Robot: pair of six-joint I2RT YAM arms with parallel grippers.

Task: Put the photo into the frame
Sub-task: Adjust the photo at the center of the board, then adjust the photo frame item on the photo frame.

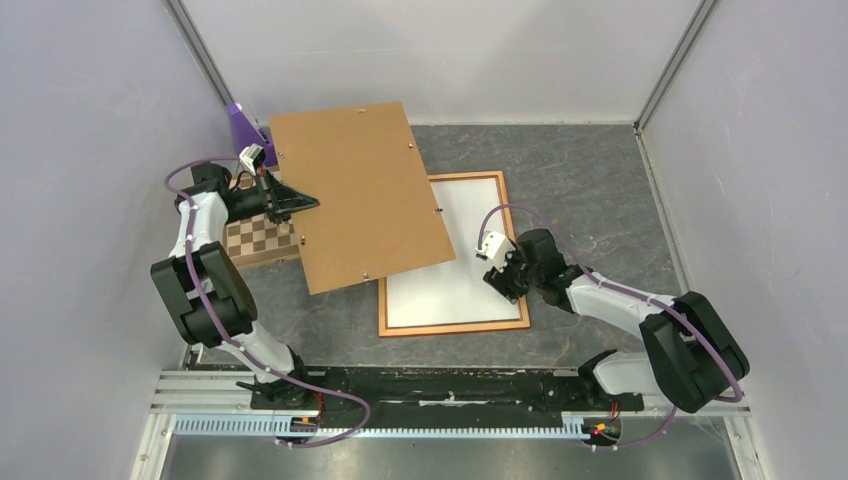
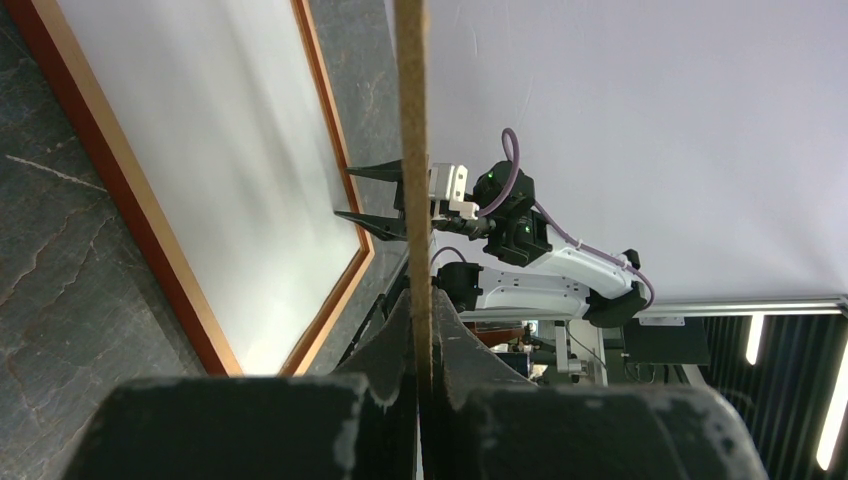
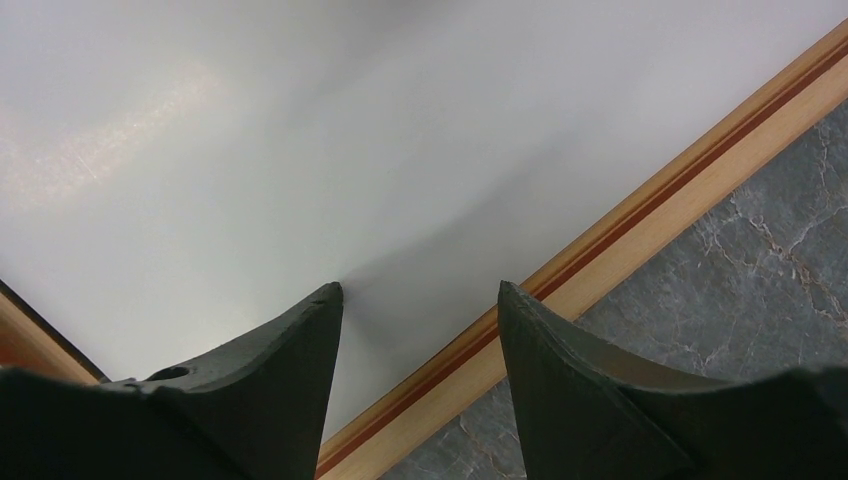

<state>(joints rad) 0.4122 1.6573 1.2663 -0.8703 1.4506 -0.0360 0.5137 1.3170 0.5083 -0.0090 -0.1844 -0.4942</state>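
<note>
Under the parted right pincer lie the frame and the photo; the left pincer clamps the hardboard.

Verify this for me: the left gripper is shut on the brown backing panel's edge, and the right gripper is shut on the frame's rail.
Not quite. The right gripper is open, its jaws apart over the frame's rail and gripping nothing, as the right wrist view shows. The left gripper is indeed shut on the brown backing panel's edge.

Matt brown hardboard panel at my eleven o'clock; smooth orange-brown wood frame; photo back white, faintly glossy
</note>
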